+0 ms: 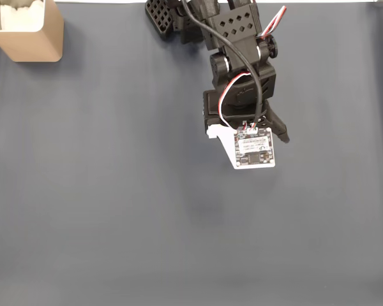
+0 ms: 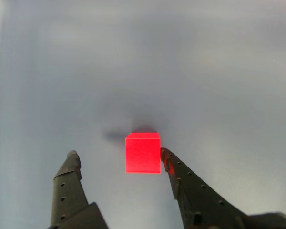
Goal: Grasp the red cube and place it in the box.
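Down at the wrist view, the red cube (image 2: 143,153) sits on the grey desk (image 2: 219,71), right between the two dark fingers of the claw (image 2: 119,155). The jaws stand spread, released, nothing gripped. The right-hand finger (image 2: 181,181) has its tip just at the cube's lower right edge, so close that contact cannot be told; the left-hand finger (image 2: 69,176) stands well apart from the cube, with bare desk between them. A soft shadow lies just behind the cube.

Up in the fixed view, the black arm (image 1: 239,57) reaches down from the top edge over the dark desk (image 1: 115,191), its white circuit board (image 1: 254,148) facing the camera, red and white wires looping to it. The arm covers the cube here. The box (image 1: 29,41) stands in the top left corner, tan walls, whitish inside, well apart from the arm.
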